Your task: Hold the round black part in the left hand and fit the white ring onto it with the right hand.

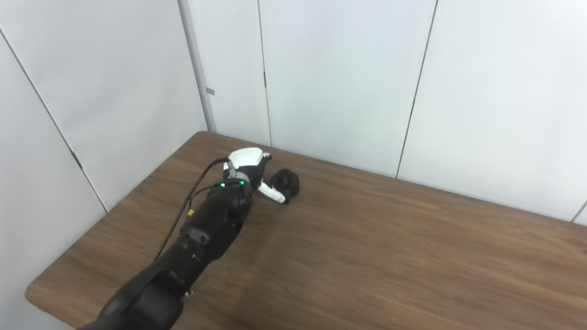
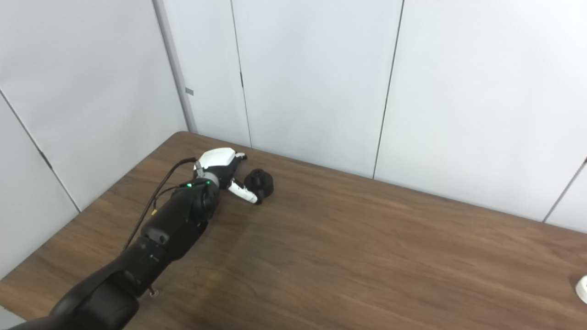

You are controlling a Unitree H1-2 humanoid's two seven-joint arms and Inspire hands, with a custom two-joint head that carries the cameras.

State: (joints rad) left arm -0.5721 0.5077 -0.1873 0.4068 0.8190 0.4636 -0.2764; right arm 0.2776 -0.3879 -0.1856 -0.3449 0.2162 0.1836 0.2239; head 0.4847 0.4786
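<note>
one left hand (image 1: 257, 172) touching round black part (image 1: 286, 182).

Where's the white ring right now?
The white ring shows only in the right eye view, cut off at the frame's right edge on the table, far from the black part by the left hand.

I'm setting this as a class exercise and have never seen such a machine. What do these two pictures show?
Both come from two cameras side by side on a humanoid robot's head, looking down at a brown table. The dark arm rising from the lower left ends in the left hand, white and black. It reaches a round black part resting on the table; whether it grips it yet is unclear. At the far right edge of the right eye view lies something white, perhaps the ring. The right hand is out of view.
</note>
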